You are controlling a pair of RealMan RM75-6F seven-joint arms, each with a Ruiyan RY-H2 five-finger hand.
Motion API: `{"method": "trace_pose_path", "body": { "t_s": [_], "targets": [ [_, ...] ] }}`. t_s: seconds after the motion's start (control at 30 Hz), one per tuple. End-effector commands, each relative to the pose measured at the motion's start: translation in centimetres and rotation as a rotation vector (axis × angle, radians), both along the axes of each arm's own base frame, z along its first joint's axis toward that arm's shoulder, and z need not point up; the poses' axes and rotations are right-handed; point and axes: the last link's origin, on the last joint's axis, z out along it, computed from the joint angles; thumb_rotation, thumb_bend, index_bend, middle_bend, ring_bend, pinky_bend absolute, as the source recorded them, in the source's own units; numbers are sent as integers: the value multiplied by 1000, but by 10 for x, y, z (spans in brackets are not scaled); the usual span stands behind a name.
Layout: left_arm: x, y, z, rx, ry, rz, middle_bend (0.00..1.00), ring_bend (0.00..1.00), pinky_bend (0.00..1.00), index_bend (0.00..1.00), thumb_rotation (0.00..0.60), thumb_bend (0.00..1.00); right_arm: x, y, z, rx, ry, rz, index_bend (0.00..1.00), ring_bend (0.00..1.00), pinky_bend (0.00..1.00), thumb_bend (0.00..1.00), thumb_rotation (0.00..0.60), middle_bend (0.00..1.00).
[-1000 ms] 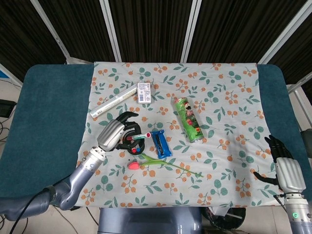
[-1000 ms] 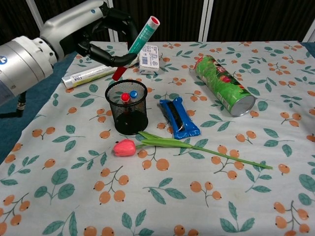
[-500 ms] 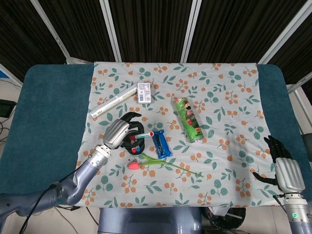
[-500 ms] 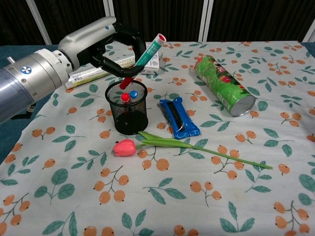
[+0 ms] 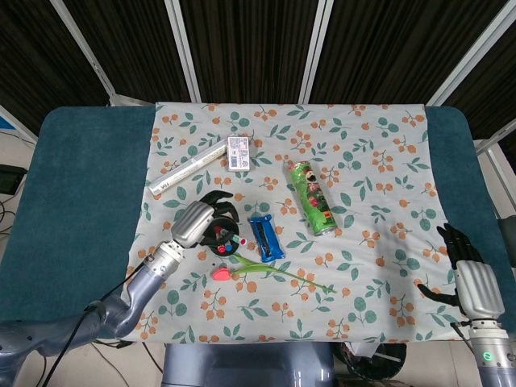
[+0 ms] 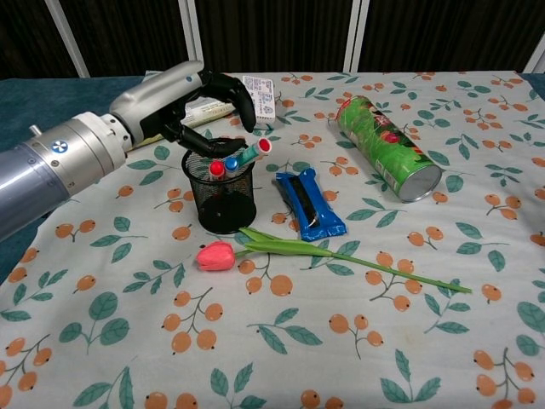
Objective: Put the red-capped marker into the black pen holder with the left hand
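The black mesh pen holder [image 6: 220, 203] [image 5: 218, 234] stands upright on the floral cloth, left of centre. The red-capped marker [image 6: 252, 153] stands slanted inside it. Its teal barrel leans on the right rim, its red-and-white end sticks out, and the red cap is down inside. Two other pens with red and blue tops [image 6: 223, 166] also sit in the holder. My left hand [image 6: 197, 100] [image 5: 196, 219] arches just above and behind the holder, fingers apart and off the marker. My right hand [image 5: 469, 278] hovers empty at the table's front right edge, fingers spread.
A blue packet [image 6: 310, 204] lies just right of the holder, and a pink tulip [image 6: 216, 255] with a long stem lies in front of it. A green chips can [image 6: 387, 146] lies on its side further right. A white tube [image 5: 187, 168] and a small box [image 5: 239, 151] lie behind.
My left hand came down over the holder with the marker, and the marker dropped in cap first. The fingers have let go of it. The right hand has not moved.
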Motion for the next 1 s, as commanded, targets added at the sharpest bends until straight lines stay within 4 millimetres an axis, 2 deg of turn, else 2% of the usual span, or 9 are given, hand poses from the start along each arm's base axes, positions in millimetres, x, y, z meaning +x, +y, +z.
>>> {"method": "trace_pose_path", "body": {
  "t_s": [0.03,0.17,0.37,0.5,0.63,0.83,1.0],
  "targets": [
    [-7,-2,-1,-8,-6,14,334,110,125,405,600,298,0,0,0,-3,2,0,7,0,176,185,600,0],
    [-14,-5,0,-22,-5,18,246,86,104,342,600,280,0,0,0,-3,4,1,9,0,176,185,600,0],
    [-17,-7,11,-12,-49,16,211,69,94,300,600,279,0,0,0,-4,9,1,9,0,176,185,600,0],
    [-15,-11,34,38,-85,-16,174,46,87,249,600,270,0,0,0,-3,12,4,9,0,176,185,600,0],
    [-23,-18,66,133,-39,-49,144,34,66,184,600,236,0,0,0,-1,17,8,9,0,176,185,600,0],
    [-65,-44,119,335,190,4,21,0,6,100,600,179,0,1,0,5,39,13,8,0,176,184,600,0],
    [-103,-85,155,444,379,150,0,0,0,1,600,138,0,2,0,4,58,19,7,0,176,184,600,0]
  ]
}}
